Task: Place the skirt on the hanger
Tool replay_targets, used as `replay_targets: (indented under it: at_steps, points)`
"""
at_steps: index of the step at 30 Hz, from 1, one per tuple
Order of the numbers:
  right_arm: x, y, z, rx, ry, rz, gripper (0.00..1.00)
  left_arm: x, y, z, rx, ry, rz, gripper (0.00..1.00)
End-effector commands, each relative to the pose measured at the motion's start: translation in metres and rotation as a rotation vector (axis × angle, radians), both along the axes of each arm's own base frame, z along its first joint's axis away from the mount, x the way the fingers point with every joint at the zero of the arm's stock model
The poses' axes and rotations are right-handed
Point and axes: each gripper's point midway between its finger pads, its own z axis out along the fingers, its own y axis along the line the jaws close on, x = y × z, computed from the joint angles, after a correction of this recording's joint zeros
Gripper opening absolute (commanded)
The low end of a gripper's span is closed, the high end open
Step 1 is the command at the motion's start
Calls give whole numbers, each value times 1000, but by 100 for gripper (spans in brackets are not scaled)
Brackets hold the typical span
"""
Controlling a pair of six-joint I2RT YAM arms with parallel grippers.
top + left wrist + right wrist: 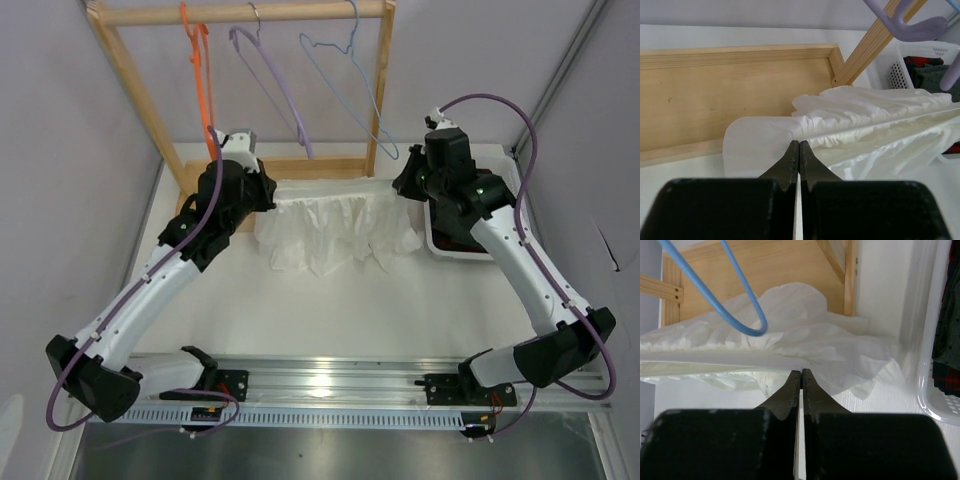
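The white ruffled skirt [335,228] is stretched between my two grippers, its waistband taut and its frills hanging to the table. My left gripper [270,195] is shut on the skirt's left waist edge [840,135]. My right gripper [405,185] is shut on the right waist edge [805,352]. The orange hanger [200,75] hangs at the left of the wooden rail [245,12], above and behind my left gripper.
A lilac hanger [270,85] and a pale blue wire hanger [350,90] hang on the same rail; the blue one [725,290] dangles just above the skirt. The rack's wooden base [715,95] lies behind. A white basket [455,250] of dark clothes stands at the right.
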Motion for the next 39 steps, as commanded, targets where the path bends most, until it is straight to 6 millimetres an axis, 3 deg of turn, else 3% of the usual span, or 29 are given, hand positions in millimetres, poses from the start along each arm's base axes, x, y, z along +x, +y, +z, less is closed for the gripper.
replay_targets:
  at_steps: [1, 4, 5, 7, 8, 9, 10, 12, 16, 17, 18, 21, 24, 27, 28, 29, 31, 32, 35, 39]
  points:
    - [-1, -4, 17, 66, -71, -36, 0, -11, 18, 18, -10, -41, 21, 0]
    - [-13, 1, -10, 35, -20, -43, 0, -24, 18, -19, 1, 52, -3, 0]
    - [-21, 4, -34, 11, 25, -38, 0, -34, 21, -50, 9, 115, 2, 0]
    - [-33, 4, -48, 34, 54, -49, 0, -43, 20, -67, -10, 154, -8, 0]
    - [-37, 5, -57, 44, 65, -48, 0, -50, 22, -88, -4, 197, -10, 0]
    - [-47, 5, -85, 22, 115, -45, 0, -57, 22, -111, -15, 254, -3, 0]
    - [-54, 5, -95, 25, 137, -53, 0, -61, 21, -121, -23, 279, -6, 0]
    - [-65, 4, -110, 26, 151, -58, 0, -78, 19, -160, -39, 371, -23, 0]
    - [-92, 5, -160, 8, 237, -45, 0, -93, 15, -199, -70, 453, -34, 0]
    - [-93, 6, -166, 4, 248, -48, 0, -93, 13, -203, -80, 455, -41, 0]
    - [-96, 6, -174, -8, 259, -48, 0, -97, 14, -220, -69, 497, -35, 0]
    - [-111, 14, -196, -42, 289, -24, 0, -99, 11, -233, -62, 527, -47, 0]
    - [-125, 21, -210, -77, 301, -9, 0, -102, 1, -229, -71, 524, -94, 6]
    - [-132, 26, -214, -96, 295, 1, 0, -103, -4, -214, -77, 487, -122, 25]
    - [-133, 26, -215, -101, 297, 5, 0, -103, -5, -209, -77, 480, -128, 35]
    - [-133, 27, -215, -104, 294, 4, 0, -99, -7, -193, -86, 441, -141, 40]
    - [-132, 27, -217, -116, 297, 5, 0, -101, -5, -186, -77, 432, -146, 48]
    - [-132, 27, -217, -119, 297, 7, 0, -96, -7, -165, -87, 384, -161, 50]
    - [-130, 28, -216, -121, 293, 4, 0, -97, -9, -145, -80, 346, -198, 57]
    - [-129, 29, -214, -121, 292, 6, 0, -100, -12, -117, -88, 283, -241, 59]
